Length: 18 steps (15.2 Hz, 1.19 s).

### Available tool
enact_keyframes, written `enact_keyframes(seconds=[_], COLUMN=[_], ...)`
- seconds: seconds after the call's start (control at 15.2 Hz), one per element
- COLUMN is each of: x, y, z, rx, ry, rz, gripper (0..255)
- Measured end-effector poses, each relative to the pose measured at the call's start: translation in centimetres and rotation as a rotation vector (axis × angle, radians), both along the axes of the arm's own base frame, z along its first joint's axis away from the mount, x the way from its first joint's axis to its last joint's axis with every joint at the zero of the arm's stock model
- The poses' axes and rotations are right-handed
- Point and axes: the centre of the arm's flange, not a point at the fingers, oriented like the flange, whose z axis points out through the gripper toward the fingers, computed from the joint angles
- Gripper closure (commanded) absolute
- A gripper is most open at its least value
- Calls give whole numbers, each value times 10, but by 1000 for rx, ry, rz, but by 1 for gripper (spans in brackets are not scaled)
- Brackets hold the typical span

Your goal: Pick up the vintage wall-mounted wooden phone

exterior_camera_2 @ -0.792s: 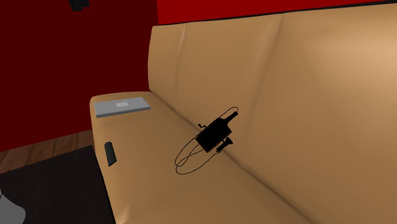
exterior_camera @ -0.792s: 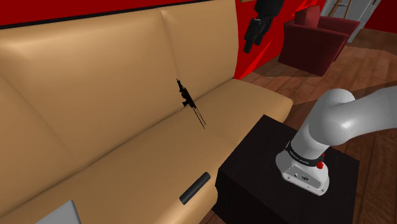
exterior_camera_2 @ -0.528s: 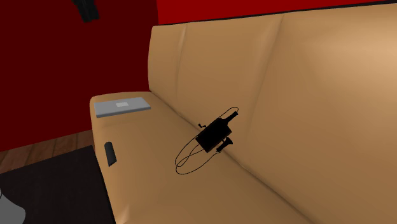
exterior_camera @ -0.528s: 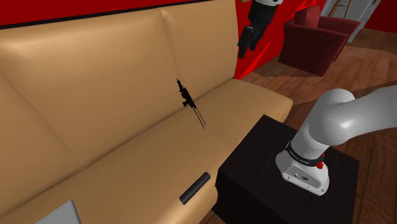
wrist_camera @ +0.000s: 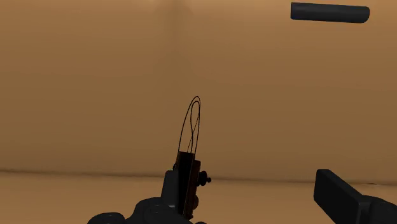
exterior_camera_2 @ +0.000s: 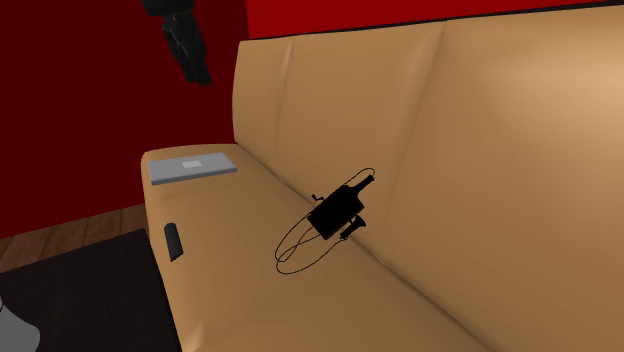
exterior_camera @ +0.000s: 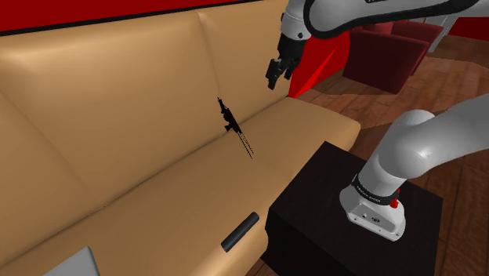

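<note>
The phone point(exterior_camera: 230, 120) is a small near-black box with stubby knobs and a thin cord looping off it. It leans in the crease where the seat of the tan sofa point(exterior_camera: 117, 102) meets the backrest. The gripper point(exterior_camera: 274, 74) hangs in the air above it, off to the shoulder view's right, fingers spread and holding nothing. A dark bar point(exterior_camera: 240, 231) and a grey laptop point(exterior_camera_2: 192, 166) lie on the seat, well apart from the phone. The black stand point(exterior_camera: 345, 212) sits just beside the sofa's front edge. Behind is a red wall point(exterior_camera_2: 350, 12), with a dark red armchair point(exterior_camera: 388, 55) on the wood floor point(exterior_camera: 439, 118).
</note>
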Motion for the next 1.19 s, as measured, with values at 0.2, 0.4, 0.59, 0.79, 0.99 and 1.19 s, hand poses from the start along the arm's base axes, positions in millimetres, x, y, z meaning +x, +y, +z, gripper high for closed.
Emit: enact_keyframes(seconds=[0.2,0.4,0.59,0.79,0.99,1.19], x=[25,47,74,101,125,152], y=[7,7,6,7,4,2], z=[-28,-57,-86,-113,-143,-170], rx=[-8,-17,-25,-33,-41,-48], ry=[-15,-31,-46,-62,-77,-92], rz=[-31,-63,-95,-126,-157,-188], gripper=[0,0,0,0,0,0])
